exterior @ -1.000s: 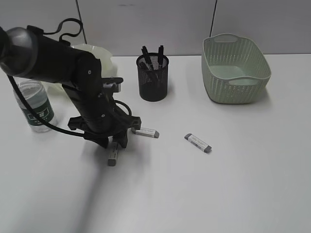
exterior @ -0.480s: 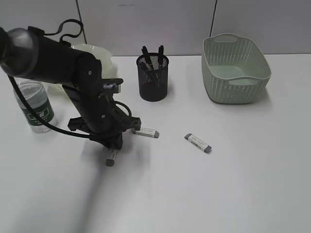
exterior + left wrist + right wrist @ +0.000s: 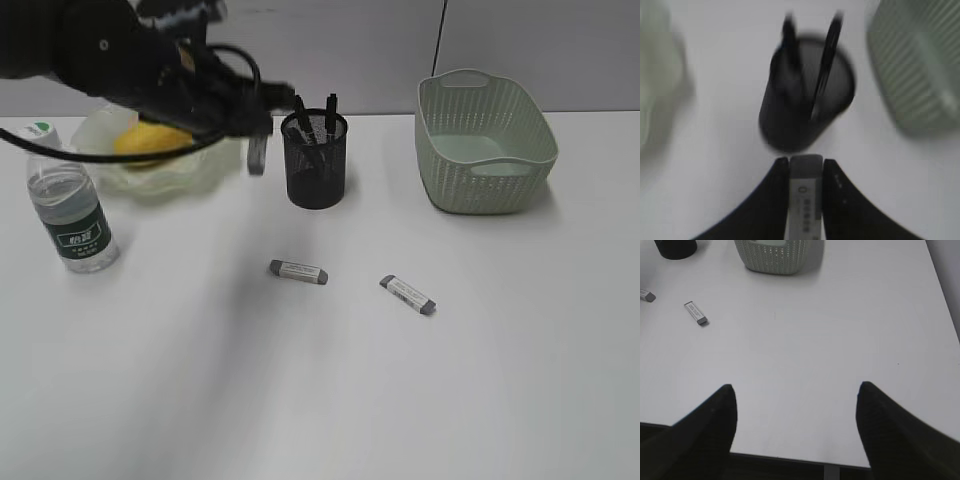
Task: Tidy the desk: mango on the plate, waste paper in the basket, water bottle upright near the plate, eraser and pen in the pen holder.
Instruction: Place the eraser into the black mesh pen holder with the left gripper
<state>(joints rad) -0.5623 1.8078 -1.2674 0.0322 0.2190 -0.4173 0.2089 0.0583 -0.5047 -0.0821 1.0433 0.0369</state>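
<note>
**Eraser aloft beside the pen holder**

Wide bare stretch of desk (image 3: 330,400) across the whole lower half of the exterior frame; only two loose erasers there, one at centre (image 3: 298,271), one just right of it (image 3: 407,295), well apart from every edge. Basket (image 3: 484,140) at upper right, close to the desk's back edge. Pen holder (image 3: 315,160) at upper centre, two dark pens (image 3: 330,110) upright inside. Plate (image 3: 160,160) at upper left with the mango (image 3: 150,140) on it. Water bottle (image 3: 70,215) upright at far left, just below the plate. Waste paper not seen.

Left arm stretched in from the upper left corner, above the plate, blurred. Left gripper (image 3: 806,170) clenched on a grey-and-white eraser (image 3: 806,200), raised off the desk just left of the pen holder; in the left wrist view the holder sits straight ahead of the fingertips (image 3: 779,172).

Right gripper (image 3: 795,390) spread wide, nothing between its fingers (image 3: 715,415), high over bare desk near the front edge at the bottom of the right wrist view.
</note>
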